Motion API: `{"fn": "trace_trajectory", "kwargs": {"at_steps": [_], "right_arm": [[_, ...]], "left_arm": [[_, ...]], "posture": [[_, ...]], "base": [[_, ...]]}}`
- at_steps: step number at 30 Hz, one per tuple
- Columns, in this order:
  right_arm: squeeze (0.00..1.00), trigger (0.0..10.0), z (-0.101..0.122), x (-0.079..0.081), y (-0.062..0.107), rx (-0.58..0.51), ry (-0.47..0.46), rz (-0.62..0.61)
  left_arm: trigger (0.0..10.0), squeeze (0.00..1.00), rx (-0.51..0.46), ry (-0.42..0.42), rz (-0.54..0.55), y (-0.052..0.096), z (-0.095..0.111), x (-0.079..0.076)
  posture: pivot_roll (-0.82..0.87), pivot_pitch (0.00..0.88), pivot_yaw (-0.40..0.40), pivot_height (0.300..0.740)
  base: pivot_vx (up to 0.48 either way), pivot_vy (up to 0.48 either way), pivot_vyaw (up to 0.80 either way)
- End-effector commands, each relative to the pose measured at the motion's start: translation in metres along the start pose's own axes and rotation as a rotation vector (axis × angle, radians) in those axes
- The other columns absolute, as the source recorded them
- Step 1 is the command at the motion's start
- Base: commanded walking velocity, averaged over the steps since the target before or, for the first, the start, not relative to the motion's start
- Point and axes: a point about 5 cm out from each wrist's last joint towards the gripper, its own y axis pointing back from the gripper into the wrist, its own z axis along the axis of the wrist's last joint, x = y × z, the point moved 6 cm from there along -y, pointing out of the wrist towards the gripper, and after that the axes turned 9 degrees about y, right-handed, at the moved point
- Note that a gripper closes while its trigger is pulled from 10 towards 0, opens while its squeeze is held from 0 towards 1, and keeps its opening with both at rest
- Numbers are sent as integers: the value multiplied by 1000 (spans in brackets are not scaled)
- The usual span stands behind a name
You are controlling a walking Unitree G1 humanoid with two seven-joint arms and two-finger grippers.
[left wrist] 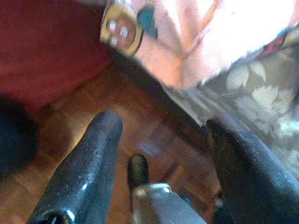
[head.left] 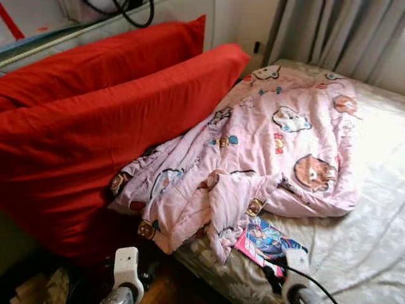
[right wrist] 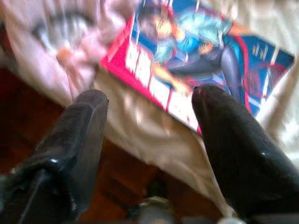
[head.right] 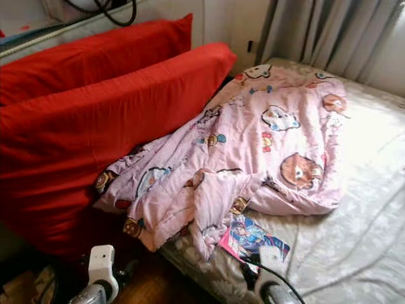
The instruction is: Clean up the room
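Observation:
A crumpled pink blanket [head.left: 266, 152] with cartoon prints lies across the bed, one end hanging over the near edge. A colourful magazine [head.left: 269, 244] with a pink border lies on the sheet just beside that end. My right gripper [right wrist: 149, 98] is open right in front of the magazine [right wrist: 196, 51], with one finger [right wrist: 224, 135] over its near corner and nothing held. My left gripper [left wrist: 163, 130] is open and high over the wooden floor [left wrist: 84, 107] by the bed's corner, just short of the blanket's hanging hem [left wrist: 177, 51].
Two big red pillows [head.left: 95, 126] lean against the head of the bed on the left. The bed's pale floral sheet [head.left: 367, 240] is bare on the right. Grey curtains [head.left: 342, 31] hang behind. Black cables [head.left: 133, 12] loop at the top left.

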Motion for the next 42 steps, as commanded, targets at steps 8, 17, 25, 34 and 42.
{"fn": "trace_trajectory", "kwargs": {"at_steps": [8,17,25,34,42], "right_arm": [[0,10000,-11,-19,7,2,-34,-56],[0,10000,22,-26,8,-173,-61,-75],[0,10000,83,-22,13,-436,2,-61],[0,10000,125,-4,27,-639,63,-39],[0,10000,135,-7,33,-667,117,-56]], "left_arm": [[10000,0,-29,-7,-41,-2,6,-10],[10000,0,-229,-34,-116,2,48,-13],[10000,0,-520,-86,-181,17,114,-28],[10000,0,-630,-126,-288,37,132,-55],[10000,0,-651,-139,-242,41,137,-50]], "posture": [[28,189,-24,740],[9,171,-18,740],[3,129,-26,740],[-11,116,-28,740],[-19,84,-42,740]], "base": [[108,0,0],[0,0,0],[0,0,0],[0,0,0],[0,0,0]]}}
